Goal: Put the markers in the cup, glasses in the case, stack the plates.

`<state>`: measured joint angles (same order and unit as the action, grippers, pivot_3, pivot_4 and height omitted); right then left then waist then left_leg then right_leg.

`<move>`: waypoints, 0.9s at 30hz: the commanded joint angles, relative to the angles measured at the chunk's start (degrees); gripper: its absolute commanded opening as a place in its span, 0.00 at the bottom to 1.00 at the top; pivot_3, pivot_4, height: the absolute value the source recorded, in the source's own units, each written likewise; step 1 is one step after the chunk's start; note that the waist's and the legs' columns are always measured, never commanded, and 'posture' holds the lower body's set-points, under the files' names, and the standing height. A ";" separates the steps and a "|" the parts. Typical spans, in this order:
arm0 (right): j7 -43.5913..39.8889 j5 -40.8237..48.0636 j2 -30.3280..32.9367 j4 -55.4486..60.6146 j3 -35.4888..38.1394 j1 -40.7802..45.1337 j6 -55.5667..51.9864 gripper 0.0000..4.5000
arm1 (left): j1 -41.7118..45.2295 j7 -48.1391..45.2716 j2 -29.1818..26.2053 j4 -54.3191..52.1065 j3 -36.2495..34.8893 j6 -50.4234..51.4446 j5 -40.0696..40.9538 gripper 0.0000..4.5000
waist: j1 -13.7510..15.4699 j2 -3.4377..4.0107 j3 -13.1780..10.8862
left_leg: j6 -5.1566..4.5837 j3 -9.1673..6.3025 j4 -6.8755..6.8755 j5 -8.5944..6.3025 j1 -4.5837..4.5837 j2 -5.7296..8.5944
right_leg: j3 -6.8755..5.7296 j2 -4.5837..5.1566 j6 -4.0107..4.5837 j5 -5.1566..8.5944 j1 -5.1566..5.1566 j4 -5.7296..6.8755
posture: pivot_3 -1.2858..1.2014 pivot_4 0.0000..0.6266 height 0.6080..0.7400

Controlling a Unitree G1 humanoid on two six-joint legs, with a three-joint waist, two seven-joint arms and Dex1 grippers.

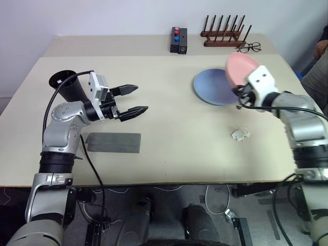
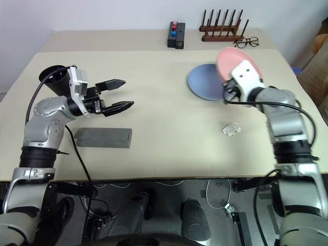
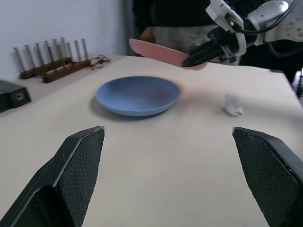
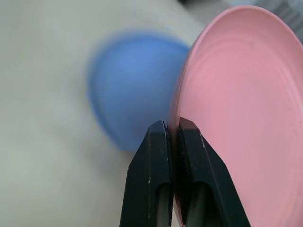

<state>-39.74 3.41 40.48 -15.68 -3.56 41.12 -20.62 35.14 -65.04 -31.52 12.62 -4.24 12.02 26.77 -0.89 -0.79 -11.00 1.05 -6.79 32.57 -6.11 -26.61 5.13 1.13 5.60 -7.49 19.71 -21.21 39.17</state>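
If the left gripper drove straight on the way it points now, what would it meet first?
Probably the right gripper with the pink plate: the open left gripper points level and would pass over the blue plate, with bare table before it. The pink plate hangs beyond it.

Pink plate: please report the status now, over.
Right tool shut on pink plate, held tilted above table by blue plate. Left tool open, empty. Nothing on blue plate.

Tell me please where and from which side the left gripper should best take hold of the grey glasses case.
The grey glasses case lies flat on the table, long side across. Probably best to come from above with the open left gripper and pinch across its short width near the middle, since the flat body offers no handle and the ends are farther apart than the jaws.
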 commanded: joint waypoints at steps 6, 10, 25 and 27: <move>0.58 -5.70 -5.74 -17.02 -4.45 8.13 10.46 0.00 | -4.00 4.82 -0.21 -9.16 -2.94 2.64 2.42 1.00 | 0.06 0.00 0.00 | 0.02 0.01 -0.01 0.02 0.03 0.04 | 0.02 0.00 -0.07 -0.04 0.00 0.00 | 0.52 0.24 1.00; -0.99 -5.97 -6.77 -23.10 -4.23 10.61 14.69 0.22 | -5.82 5.87 -0.52 -12.04 -3.28 3.96 3.01 1.00 | -0.15 0.00 0.00 | 0.06 0.04 -0.13 0.04 0.10 0.03 | 0.07 -0.02 -0.06 -0.04 0.02 0.01 | 0.52 0.24 1.00; -10.46 10.31 -1.00 -7.02 9.08 6.17 -8.84 0.99 | -6.39 -3.35 -3.67 -15.74 -1.48 11.35 9.94 1.00 | 0.24 0.01 -0.01 | 0.17 0.03 -0.42 0.13 0.14 0.02 | 0.13 -0.03 -0.04 -0.04 -0.08 0.01 | 0.52 0.24 1.00; -14.95 13.16 3.84 1.64 9.50 -0.10 -14.80 0.99 | -6.84 -6.39 -5.19 -16.50 -0.25 12.76 10.58 1.00 | 0.56 0.01 -0.01 | 0.15 0.00 -0.45 0.11 0.12 0.03 | 0.11 -0.02 -0.02 -0.03 -0.07 -0.07 | 0.52 0.24 1.00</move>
<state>-51.59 13.75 42.16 -19.83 3.91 42.96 -31.02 28.56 -69.05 -35.86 -1.74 -4.97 23.70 35.74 -0.33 -0.77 -11.01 1.18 -6.79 32.11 -6.01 -26.49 5.16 1.23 5.59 -7.51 19.68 -21.29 39.06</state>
